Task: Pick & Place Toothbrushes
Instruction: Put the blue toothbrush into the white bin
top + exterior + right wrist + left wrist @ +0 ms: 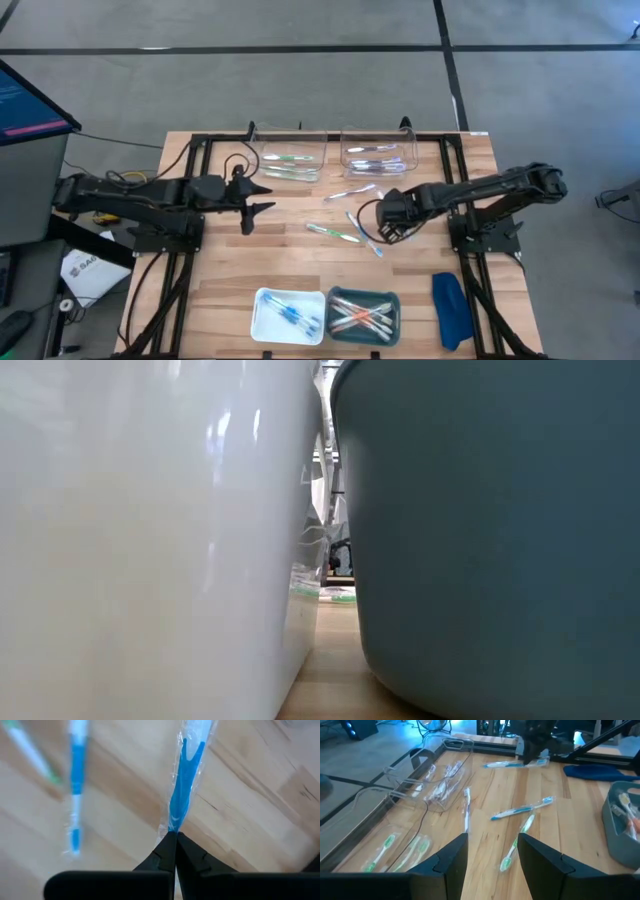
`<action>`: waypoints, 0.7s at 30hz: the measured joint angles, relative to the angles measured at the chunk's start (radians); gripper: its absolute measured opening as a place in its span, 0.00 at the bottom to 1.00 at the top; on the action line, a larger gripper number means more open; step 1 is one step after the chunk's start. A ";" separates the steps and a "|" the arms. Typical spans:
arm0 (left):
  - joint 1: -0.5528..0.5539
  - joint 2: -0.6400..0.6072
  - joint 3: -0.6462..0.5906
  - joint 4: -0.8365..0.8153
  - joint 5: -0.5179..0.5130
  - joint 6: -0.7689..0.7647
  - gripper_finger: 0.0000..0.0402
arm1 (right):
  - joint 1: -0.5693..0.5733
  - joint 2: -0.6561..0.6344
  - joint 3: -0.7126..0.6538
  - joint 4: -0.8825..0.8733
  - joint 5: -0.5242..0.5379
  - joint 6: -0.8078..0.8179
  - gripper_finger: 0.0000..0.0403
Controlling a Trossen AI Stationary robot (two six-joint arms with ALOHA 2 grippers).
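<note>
Right wrist view tells the story: the right pincer (175, 836) is pinched fully shut on the middle of a blue toothbrush in a clear plastic wrapper (185, 780), which stretches straight out ahead of the fingertips over the wooden slatted desk (250, 795). Grabbing it near the middle makes sense to me, these things are so thin and flat that a pinch is probably the only way to get under one. Off to one side of that pincer sits another wrapped blue-and-white toothbrush (76, 785), blurry, not touching the held one. From the high view a few more loose wrapped brushes (335, 232) lie just beside the right pincer, and nearer the front edge are a white rectangular tray (262, 302) holding blue ones and a teal rectangular tray (392, 300) holding pinkish ones, so I'd guess sorting by colour, with this blue one bound for the white tray. The left pincer (256, 199) hangs roughly half open with nothing in it, well apart from the right one, looks like it's just waiting.
</note>
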 joint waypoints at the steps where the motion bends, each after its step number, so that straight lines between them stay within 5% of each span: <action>1: 0.000 -0.006 0.000 -0.004 0.000 0.000 0.42 | 0.009 0.000 0.012 0.004 0.000 -0.007 0.00; 14: 0.000 -0.092 0.000 -0.093 0.000 0.000 0.42 | 0.133 0.005 0.117 0.262 0.000 -0.148 0.00; 21: 0.000 -0.115 0.000 -0.096 -0.001 0.000 0.42 | 0.184 0.159 0.312 0.293 -0.006 -0.279 0.00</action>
